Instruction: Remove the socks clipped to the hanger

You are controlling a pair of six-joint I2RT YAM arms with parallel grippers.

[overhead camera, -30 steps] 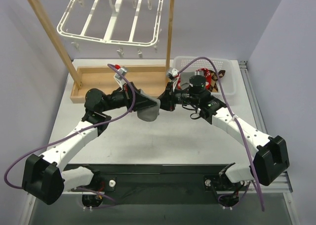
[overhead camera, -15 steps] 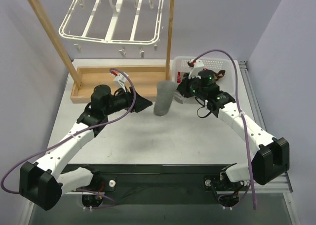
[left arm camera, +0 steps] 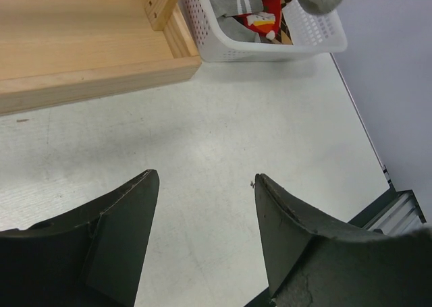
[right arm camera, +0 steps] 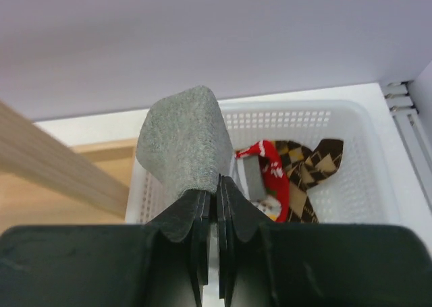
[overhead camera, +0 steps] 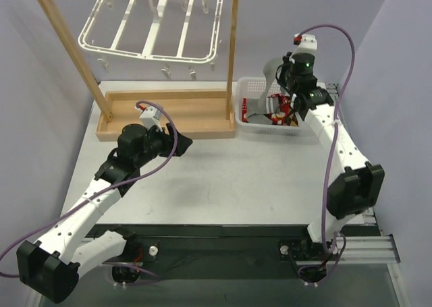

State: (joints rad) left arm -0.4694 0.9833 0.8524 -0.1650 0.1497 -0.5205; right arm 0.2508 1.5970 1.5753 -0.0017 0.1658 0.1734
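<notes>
The white hanger point(overhead camera: 152, 30) hangs from the wooden rack's top bar, and I see nothing on its clips. My right gripper point(overhead camera: 283, 74) point(right arm camera: 217, 185) is shut on a plain grey sock point(right arm camera: 182, 148) point(overhead camera: 272, 73), held in the air over the white basket point(overhead camera: 251, 86). A red patterned sock point(right arm camera: 273, 179) and argyle socks point(right arm camera: 310, 165) lie in that basket. My left gripper point(overhead camera: 182, 144) point(left arm camera: 206, 185) is open and holds nothing. It hovers high over the table, left of the basket and in front of the wooden tray.
The wooden rack point(overhead camera: 67, 57) stands at the back left on a shallow wooden tray point(overhead camera: 169, 111) point(left arm camera: 81, 50). The basket point(left arm camera: 317, 40) sits against the tray's right end, close to the table's right edge point(left arm camera: 364, 131).
My left gripper opened, let go of the grey sock and drew back to the left. My right arm carried the sock right and up, to above the basket.
</notes>
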